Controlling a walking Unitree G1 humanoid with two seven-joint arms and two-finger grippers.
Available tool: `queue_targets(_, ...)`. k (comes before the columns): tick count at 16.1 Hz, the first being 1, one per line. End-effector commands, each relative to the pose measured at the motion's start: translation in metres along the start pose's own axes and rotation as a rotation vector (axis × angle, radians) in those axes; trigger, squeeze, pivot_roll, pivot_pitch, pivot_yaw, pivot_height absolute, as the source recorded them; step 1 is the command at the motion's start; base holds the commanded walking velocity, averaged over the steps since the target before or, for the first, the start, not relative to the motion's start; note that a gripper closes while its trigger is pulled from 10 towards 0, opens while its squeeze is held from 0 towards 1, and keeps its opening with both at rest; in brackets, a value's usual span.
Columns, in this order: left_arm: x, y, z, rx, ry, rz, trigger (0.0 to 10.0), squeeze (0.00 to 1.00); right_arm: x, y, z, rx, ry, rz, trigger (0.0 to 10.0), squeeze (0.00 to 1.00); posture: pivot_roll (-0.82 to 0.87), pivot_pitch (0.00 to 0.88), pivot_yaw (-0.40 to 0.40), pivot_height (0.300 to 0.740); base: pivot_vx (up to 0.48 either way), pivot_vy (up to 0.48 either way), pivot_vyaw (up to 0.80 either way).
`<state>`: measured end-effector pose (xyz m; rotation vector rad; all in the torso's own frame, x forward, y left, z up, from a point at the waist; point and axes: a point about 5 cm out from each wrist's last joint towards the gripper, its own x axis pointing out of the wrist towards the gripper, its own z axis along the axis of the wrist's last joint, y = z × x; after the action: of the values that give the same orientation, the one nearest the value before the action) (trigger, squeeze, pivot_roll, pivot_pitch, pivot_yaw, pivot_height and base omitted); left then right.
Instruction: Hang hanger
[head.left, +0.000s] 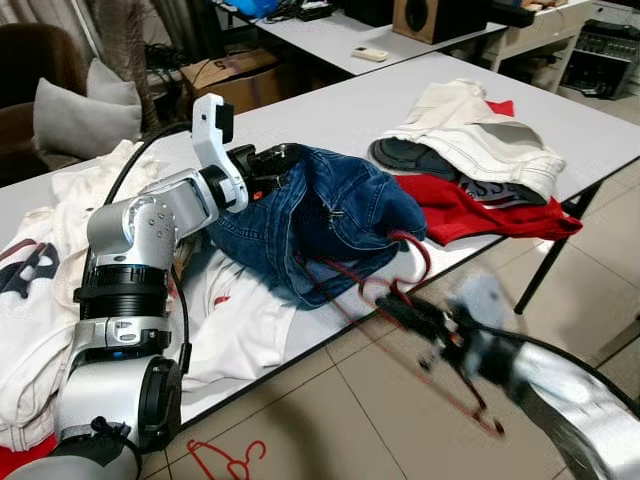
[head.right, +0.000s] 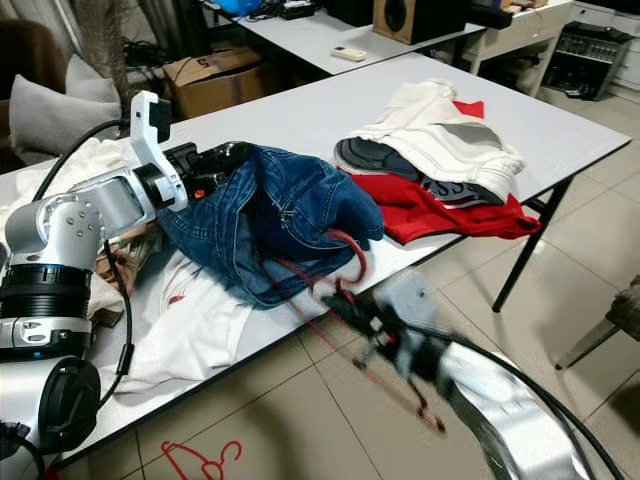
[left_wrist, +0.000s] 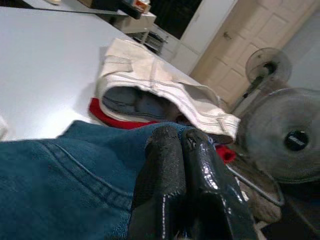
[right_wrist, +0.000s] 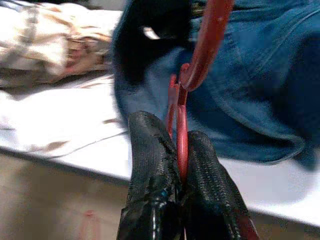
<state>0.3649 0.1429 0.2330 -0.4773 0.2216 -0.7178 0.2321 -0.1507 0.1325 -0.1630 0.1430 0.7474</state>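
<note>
The red hanger (right_wrist: 181, 125) is a thin wire frame: judged light, springy rather than rigid, and smooth enough to twist in a pinch. The right gripper (right_wrist: 180, 150) is clamped on its neck just below the hook, off the near table edge. That neck is the best hold, since it leaves the hook free. The hook reaches up at 12 o'clock from the gripper, against the blue jeans (head.left: 320, 215).

The jeans are soft, heavy denim that drapes and drags. The left gripper (left_wrist: 182, 150), at 9 o'clock of the jeans, has its fingers pressed together on the denim near the waistband.

Surroundings on the white table (head.left: 330, 120): a cream garment (head.left: 480, 135) over dark cloth and a red garment (head.left: 470, 215) at 2 o'clock of the jeans, and white clothing (head.left: 240, 320) at 7 o'clock. A second red hanger (head.left: 225, 462) lies on the floor.

Obstruction, as a judgement: loose denim folds can snag the hook.
</note>
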Motion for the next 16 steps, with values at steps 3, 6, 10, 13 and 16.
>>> queue_targets(3, -0.004, -0.003, 0.008, 0.019, -0.003, -0.001, 0.0, 0.0, 0.011, -0.02, 0.001, 0.004, -0.084, -0.181, 10.0, 0.0, -0.2, 0.0, 0.136, 0.74, 0.0, 0.0, 0.0)
queue_targets(6, -0.005, -0.002, 0.011, 0.019, -0.011, 0.02, 0.0, 0.0, 0.013, -0.026, -0.008, 0.053, -0.117, -0.211, 10.0, 0.0, -0.2, 0.0, 0.135, 0.74, 0.0, 0.0, 0.0)
queue_targets(10, -0.012, 0.008, 0.01, 0.092, 0.015, 0.087, 0.0, 0.0, 0.001, -0.03, 0.002, 0.172, -0.256, -0.274, 10.0, 0.0, -0.19, 0.0, 0.126, 0.74, 0.0, 0.0, 0.0)
queue_targets(13, -0.02, 0.019, 0.005, 0.217, 0.072, 0.152, 0.0, 0.0, -0.025, -0.035, 0.006, 0.366, -0.39, -0.332, 10.0, 0.0, -0.19, 0.0, 0.12, 0.74, 0.0, 0.0, 0.0)
queue_targets(16, -0.021, 0.016, 0.004, 0.232, 0.081, 0.113, 0.0, 0.0, -0.038, -0.028, 0.001, 0.448, -0.392, -0.281, 10.0, 0.0, -0.19, 0.0, 0.118, 0.74, 0.0, 0.0, 0.0)
